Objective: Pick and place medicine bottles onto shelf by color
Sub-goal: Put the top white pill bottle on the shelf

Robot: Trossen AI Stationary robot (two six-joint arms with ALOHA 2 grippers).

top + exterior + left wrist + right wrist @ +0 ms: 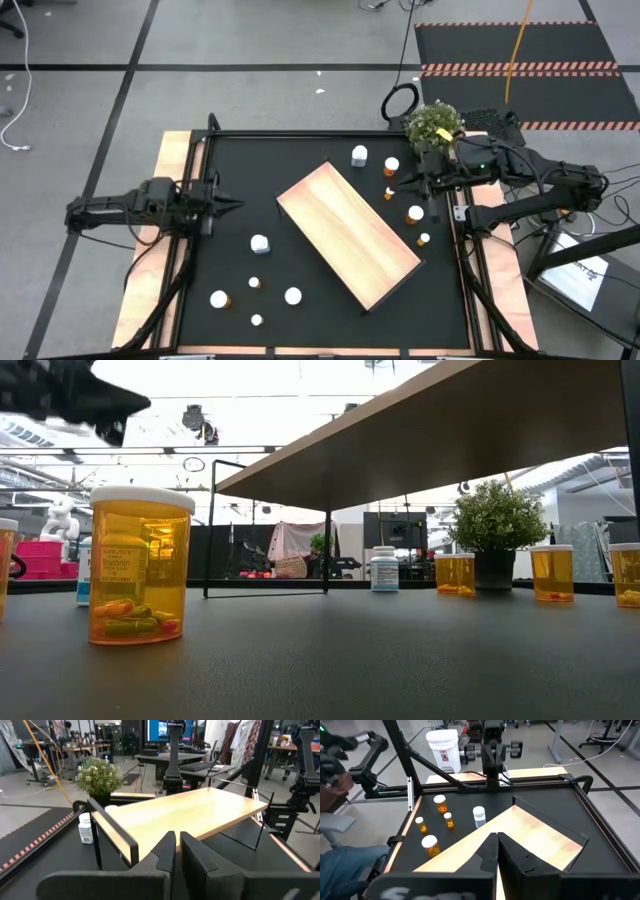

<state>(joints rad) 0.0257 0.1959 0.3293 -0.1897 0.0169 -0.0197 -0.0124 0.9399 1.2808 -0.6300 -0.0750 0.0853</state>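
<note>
The shelf [348, 235], a pale wood board on black legs, stands slantwise in the middle of the black mat. Medicine bottles stand upright on the mat around it: a white one [359, 155] and orange ones with white caps [415, 213] toward the right, a white one [260, 243] and several orange ones [219, 298] toward the near left. My left gripper [235, 205] hangs shut at the left, pointing level at the shelf [200, 812]. My right gripper [402, 183] is shut, above the bottles at the far right, with the shelf [530, 837] before it. Neither holds anything.
A potted plant [434, 122] stands at the far right corner, with a white bottle [86, 827] near it. A black frame [340, 135] rims the mat. A person's leg [345, 865] and hand [335, 780] show beyond one table side. An orange bottle [140, 565] stands close to the low camera.
</note>
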